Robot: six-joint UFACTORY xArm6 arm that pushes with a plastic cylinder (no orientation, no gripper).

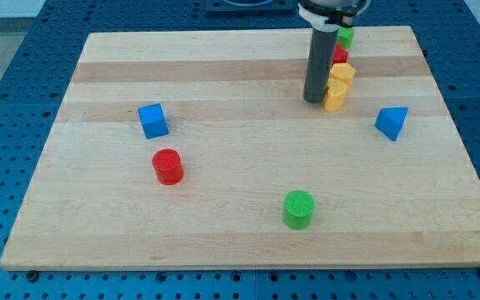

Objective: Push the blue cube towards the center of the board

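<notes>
My tip (314, 101) is resting far right, touching yellow blocks (337, 86); no claw is showing. The blue wooden cube (152, 121) is sitting left on the wooden counter (223, 217). If I approached obliquely, I would risk deflecting it into the red cylinder (167, 166).

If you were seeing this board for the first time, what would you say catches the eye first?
The dark rod stands out near the view's top right, my tip resting just left of a cluster of yellow blocks, with a red block and a green block behind them. Far off at the view's left sits the blue cube, a red cylinder just below it. A green cylinder stands alone near the bottom.
</notes>
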